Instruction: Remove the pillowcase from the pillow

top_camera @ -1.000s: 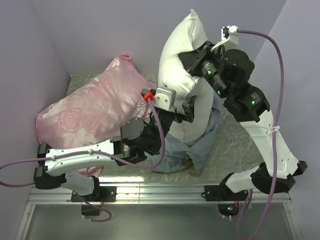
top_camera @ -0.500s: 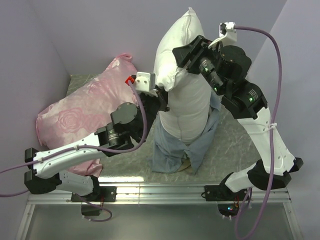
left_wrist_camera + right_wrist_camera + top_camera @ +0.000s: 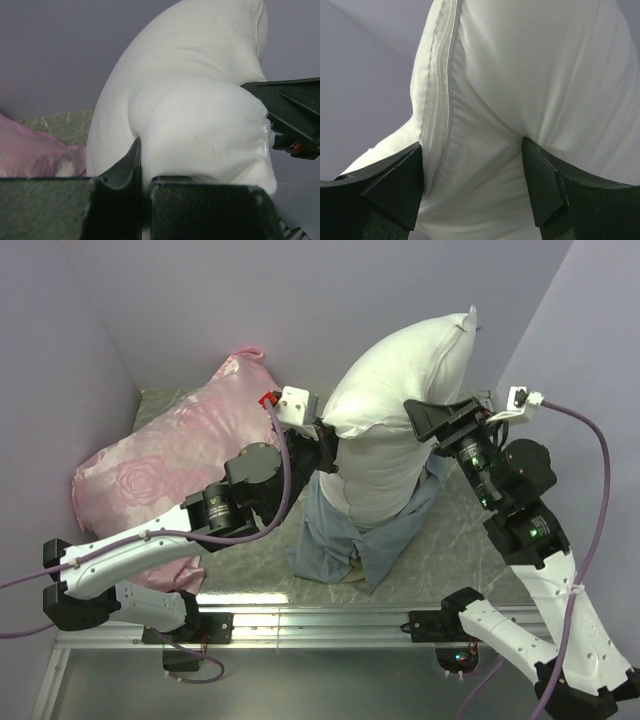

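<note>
The white pillow [image 3: 400, 410] stands on end, its top leaning right, and fills the wrist views [image 3: 190, 110] [image 3: 530, 75]. The blue-grey pillowcase [image 3: 335, 535] is bunched round its lower end on the table. My left gripper [image 3: 328, 450] [image 3: 145, 170] is shut on a pinch of the pillow's left side. At the pillow's right side, my right gripper [image 3: 425, 420] [image 3: 472, 155] is open, its fingers [image 3: 405, 180] straddling the pillow's seamed edge. One of its fingers [image 3: 290, 115] also shows in the left wrist view.
A shiny pink rose-patterned pillow [image 3: 190, 460] [image 3: 30, 152] lies at the left against the wall. Lilac walls close in the left, back and right. The marbled tabletop [image 3: 460, 510] shows to the right of the pillowcase.
My left gripper has closed on the pillow's side. My right gripper has opened and dropped lower and to the right. The pillow's top has tipped to the right.
</note>
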{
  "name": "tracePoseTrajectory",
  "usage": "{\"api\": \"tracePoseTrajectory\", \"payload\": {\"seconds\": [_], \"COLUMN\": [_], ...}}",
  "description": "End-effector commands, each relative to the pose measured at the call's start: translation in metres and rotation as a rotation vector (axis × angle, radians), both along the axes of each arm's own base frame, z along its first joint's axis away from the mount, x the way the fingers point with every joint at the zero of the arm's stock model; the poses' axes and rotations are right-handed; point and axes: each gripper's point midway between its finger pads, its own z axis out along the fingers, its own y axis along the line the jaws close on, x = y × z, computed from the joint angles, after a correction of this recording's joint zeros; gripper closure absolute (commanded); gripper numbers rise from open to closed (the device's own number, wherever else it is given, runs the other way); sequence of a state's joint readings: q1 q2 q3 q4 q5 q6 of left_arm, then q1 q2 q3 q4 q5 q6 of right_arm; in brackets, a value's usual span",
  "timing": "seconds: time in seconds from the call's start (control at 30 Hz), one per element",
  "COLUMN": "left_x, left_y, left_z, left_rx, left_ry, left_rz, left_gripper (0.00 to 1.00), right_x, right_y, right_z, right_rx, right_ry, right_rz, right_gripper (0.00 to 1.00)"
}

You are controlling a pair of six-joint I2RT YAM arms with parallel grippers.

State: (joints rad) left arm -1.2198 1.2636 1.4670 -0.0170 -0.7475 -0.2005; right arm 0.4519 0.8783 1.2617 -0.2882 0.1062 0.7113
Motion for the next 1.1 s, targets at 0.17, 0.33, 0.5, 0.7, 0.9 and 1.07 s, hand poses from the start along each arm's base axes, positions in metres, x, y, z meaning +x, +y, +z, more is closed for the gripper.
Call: {"api": "tracePoseTrajectory", "payload": {"seconds": [0.17,0.33,0.5,0.7,0.9,1.07], "left_x": [0.019,0.023,0.027,0.011,0.001,-0.007], "left_y": [0.051,0.048,0.050,0.051,0.043,0.032], "left_z": [0.048,0.044,0.045,0.062,0.056,0.049], "left_rx": [-0.102,-0.096,-0.074,-0.098,-0.085,-0.061], "left_ry": [-0.029,-0.028,-0.030,-0.098,-0.095,-0.093], "left_rz": [0.148,0.127,0.140,0.026,-0.059,-0.139], "left_gripper": [0.99,0.99,0.99,0.99,0.99,0.99], "right_x": [-0.020,-0.044,-0.039,0.009,0.057,0.071], "right_y": [0.019,0.017,-0.013,-0.041,-0.053,-0.061], "right_z": [-0.022,0.030,0.042,-0.055,-0.174,-0.214], "right_rx": [-0.108,-0.122,-0.095,-0.125,-0.089,-0.040], "right_ry": [-0.110,-0.231,-0.181,0.125,0.409,0.474], "right_rz": [0.225,0.260,0.086,-0.118,-0.139,-0.138], "right_gripper": [0.19,0.17,0.15,0.14,0.16,0.17]}}
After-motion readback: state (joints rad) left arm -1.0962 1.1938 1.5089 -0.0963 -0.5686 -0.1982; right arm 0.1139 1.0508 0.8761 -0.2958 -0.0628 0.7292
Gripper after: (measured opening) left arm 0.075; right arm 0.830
